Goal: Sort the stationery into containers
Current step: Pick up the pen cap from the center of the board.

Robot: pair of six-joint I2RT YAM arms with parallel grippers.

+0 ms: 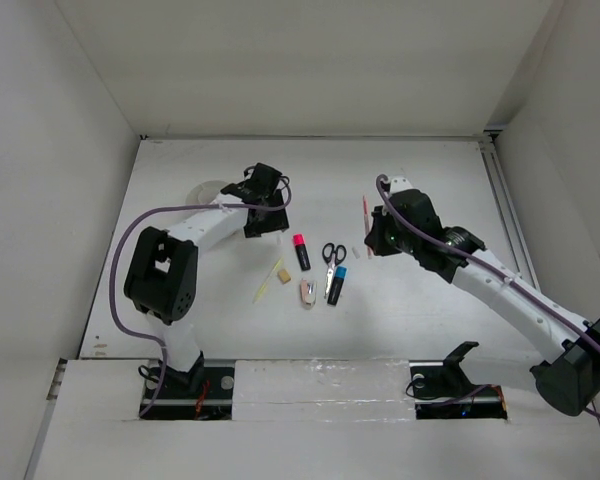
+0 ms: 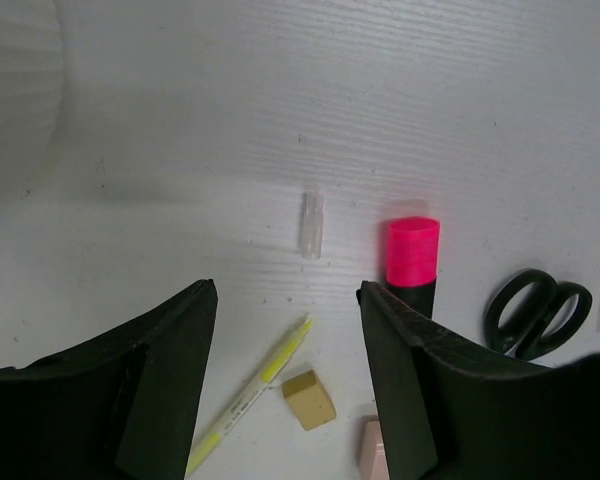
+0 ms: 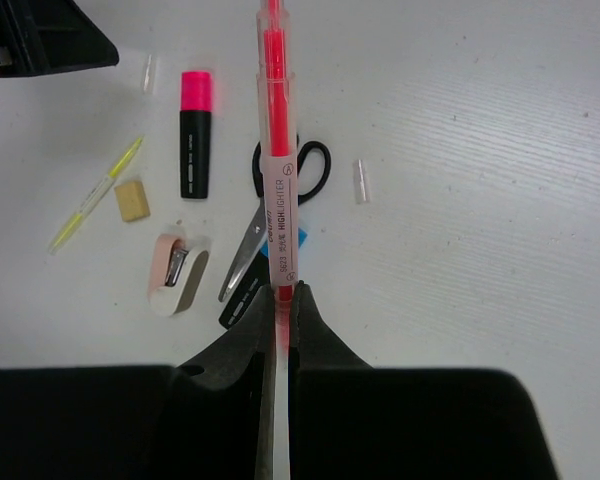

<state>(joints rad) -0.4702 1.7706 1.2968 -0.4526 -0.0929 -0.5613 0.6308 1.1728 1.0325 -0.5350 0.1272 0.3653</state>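
Gripping the pink pen (image 3: 273, 150) by its near end, the right gripper (image 3: 283, 292) has its fingers clenched flat on the barrel. The pen is off the surface (image 1: 430, 180), and its long axis runs straight out from the fingertips.

- Pen: slim clear plastic barrel with a pink core and a printed white label band.
- Tray (image 1: 198, 188): round, white and shallow, with a ribbed wall in the left wrist view. It is mostly hidden behind the left arm.
- The held pen is well apart from the tray, off to its right across the loose items.
- Left gripper (image 2: 285, 295): just beside the tray, much nearer to it than the right. Its fingers are parted with nothing between them.
- A small clear cap (image 2: 312, 224) lies ahead of the parted fingers.

Loose items, going outward from the tray:
- thin yellow stick (image 2: 255, 390), lying at a slant
- tan eraser (image 2: 309, 399), a small matte block
- pink-capped highlighter (image 2: 412, 255), with a black body
- white-pink piece (image 3: 178, 272)
- black-handled scissors (image 3: 280, 190), with a blue-capped highlighter (image 1: 337, 283) beside them

Surface is white with a fine ribbed grain.

Judgement: the pen has to cross the whole spread of items to reach a wedge compartment, and it should go in lengthwise.
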